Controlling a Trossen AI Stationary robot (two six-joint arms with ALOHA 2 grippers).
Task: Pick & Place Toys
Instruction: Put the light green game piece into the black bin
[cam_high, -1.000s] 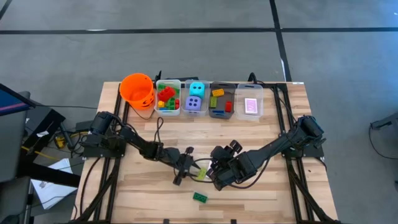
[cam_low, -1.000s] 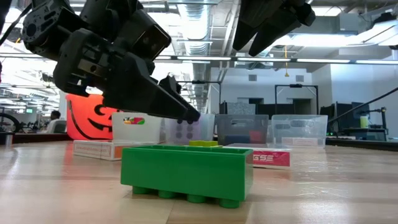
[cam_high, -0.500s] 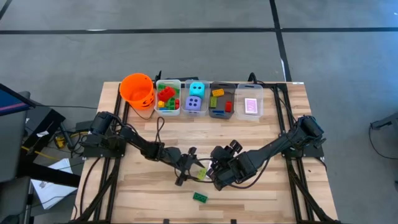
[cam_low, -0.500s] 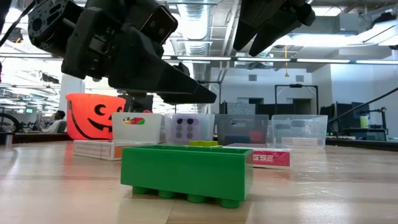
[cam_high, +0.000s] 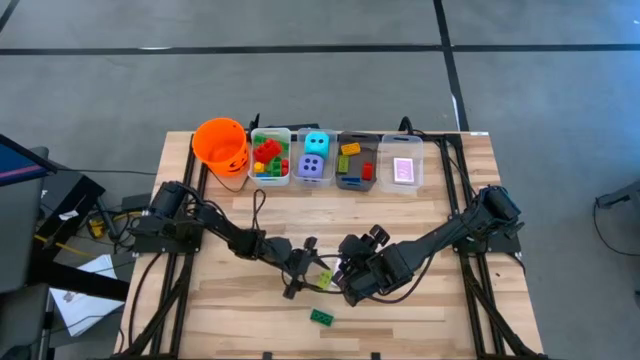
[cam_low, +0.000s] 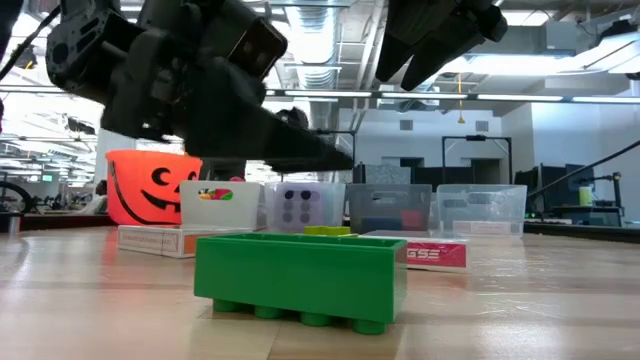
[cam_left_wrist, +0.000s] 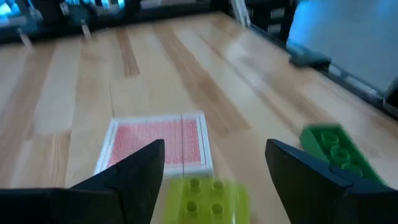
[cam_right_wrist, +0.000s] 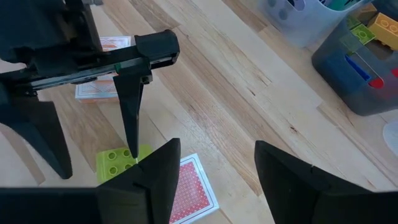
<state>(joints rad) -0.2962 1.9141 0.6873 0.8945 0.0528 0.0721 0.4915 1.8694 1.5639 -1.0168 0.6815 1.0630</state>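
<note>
Just below the open left claw (cam_left_wrist: 214, 165): studded lime plastic brick (cam_left_wrist: 200, 198).

Both arms reach inward, left gripper (cam_high: 300, 273) and right gripper (cam_high: 335, 279) fingers spread.

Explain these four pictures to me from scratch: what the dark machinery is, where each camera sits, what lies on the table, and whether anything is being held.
Two dark robot arms work at a wooden table. One camera looks down from above, one sits at table height, and one rides on each wrist. The left hand is open above a lime brick on the table, not lifting it. The right hand, beside it, is open and holds nothing. A green brick and a pink-backed card lie nearby. At the far edge stand an orange bucket and clear bins of toys.
</note>
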